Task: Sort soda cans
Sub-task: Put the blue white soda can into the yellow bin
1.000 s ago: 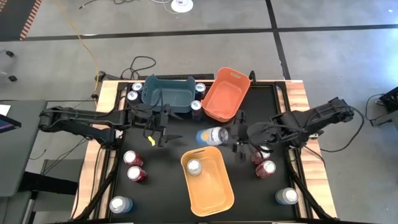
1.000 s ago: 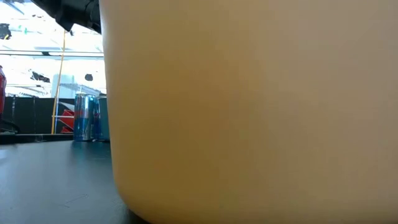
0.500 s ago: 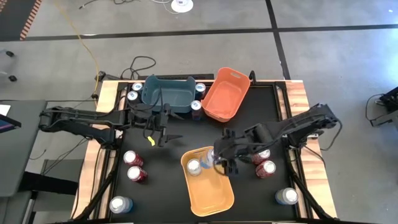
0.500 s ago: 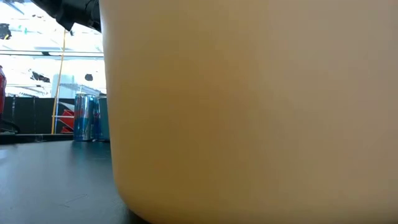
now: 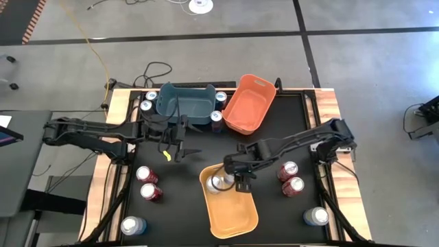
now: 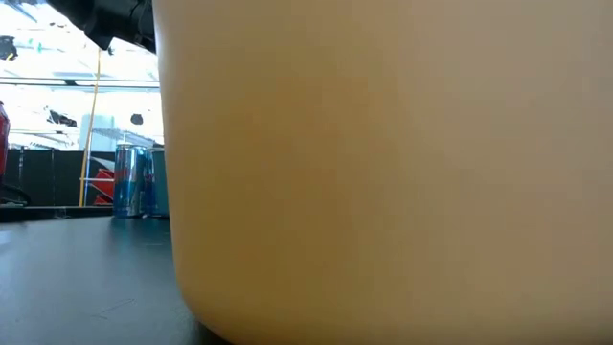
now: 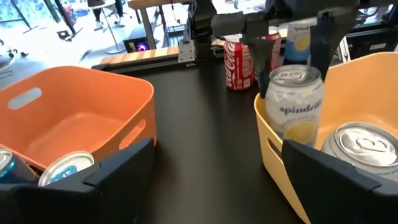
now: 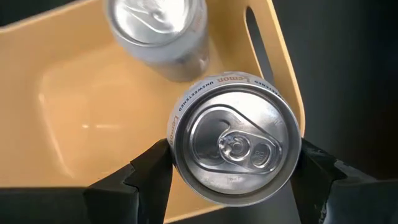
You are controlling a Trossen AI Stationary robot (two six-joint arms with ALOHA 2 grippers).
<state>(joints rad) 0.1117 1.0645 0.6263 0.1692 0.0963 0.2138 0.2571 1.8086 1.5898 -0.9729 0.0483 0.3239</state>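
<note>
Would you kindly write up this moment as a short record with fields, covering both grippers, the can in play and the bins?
right gripper: shut on the pale can, upright over the yellow-orange bin
can already in that bin: one silver-topped can, standing beside the held one
left gripper: open, empty, waiting near the teal bin
orange bin: no cans inside
loose cans: two red cans right of the yellow-orange bin, others around the table's edges
</note>
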